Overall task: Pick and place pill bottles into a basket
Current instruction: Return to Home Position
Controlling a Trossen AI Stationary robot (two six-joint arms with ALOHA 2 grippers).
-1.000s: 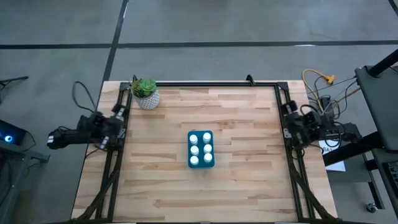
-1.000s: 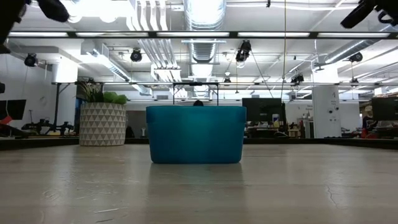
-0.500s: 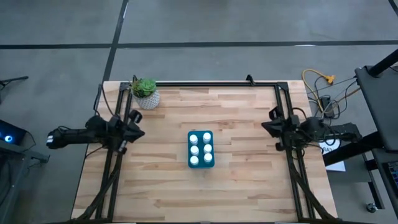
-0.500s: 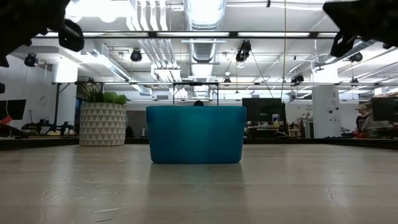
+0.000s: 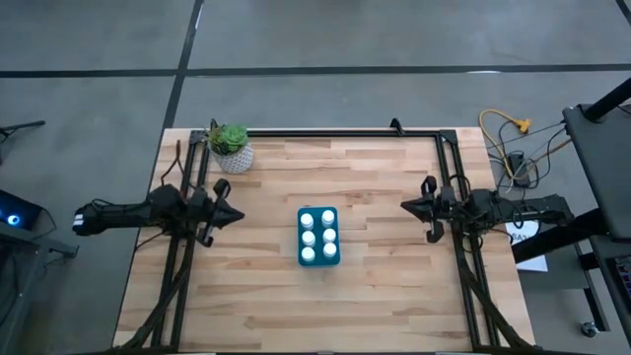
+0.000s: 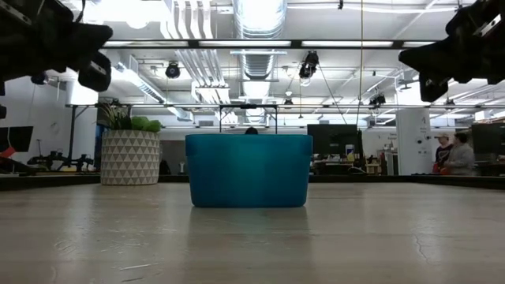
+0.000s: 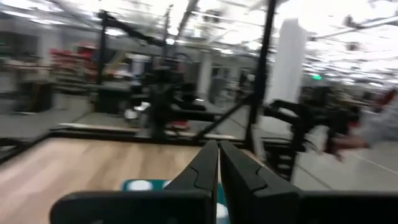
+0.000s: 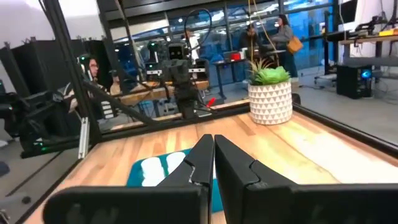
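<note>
Left hand [image 5: 235, 215], fingers pressed together and empty, hangs over the 9 o'clock side of the desk [image 5: 375, 296]; right hand [image 5: 404, 206], likewise closed on nothing, hangs over the 3 o'clock side. Seen from above, the basket [image 5: 318, 263] lies between 3 and 4 o'clock of the left hand and between 8 and 9 o'clock of the right, about equally near to each. Its long axis runs 12 to 6 o'clock. All six pill bottles [image 5: 308, 238] stand inside it, two by three. The plant pot [image 5: 235, 156] sits at 12 o'clock of the left hand. Judged complete: only the left hand's slight move inward, toward the basket, remains.
</note>
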